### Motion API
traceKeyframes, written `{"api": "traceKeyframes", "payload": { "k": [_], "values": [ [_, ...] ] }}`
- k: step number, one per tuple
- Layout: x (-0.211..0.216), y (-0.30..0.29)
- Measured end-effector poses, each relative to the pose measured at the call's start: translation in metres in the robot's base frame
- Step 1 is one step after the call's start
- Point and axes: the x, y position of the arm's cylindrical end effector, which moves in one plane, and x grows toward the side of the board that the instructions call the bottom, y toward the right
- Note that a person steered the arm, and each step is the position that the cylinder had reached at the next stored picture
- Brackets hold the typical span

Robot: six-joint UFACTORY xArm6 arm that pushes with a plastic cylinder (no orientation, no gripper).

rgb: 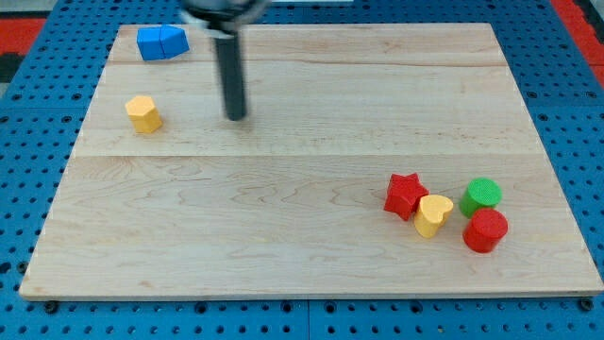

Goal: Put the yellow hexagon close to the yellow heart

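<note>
The yellow hexagon sits on the wooden board near the view's upper left. The yellow heart lies at the view's lower right, touching a red star on its left. My tip rests on the board to the right of the yellow hexagon, apart from it by a clear gap. The rod rises straight up from the tip to the view's top edge. The hexagon and heart are far apart, across most of the board's width.
A blue block lies at the view's top left. A green cylinder and a red cylinder stand right of the heart. The wooden board lies on a blue pegboard surface.
</note>
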Motion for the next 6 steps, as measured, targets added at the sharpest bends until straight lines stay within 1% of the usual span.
{"api": "traceKeyframes", "payload": {
  "k": [1,2,3,4,5,6],
  "values": [
    [-0.019,-0.092],
    [0.008,-0.13],
    [0.038,-0.13],
    [0.075,-0.121],
    [0.112,-0.092],
    [0.113,0.032]
  ]
}}
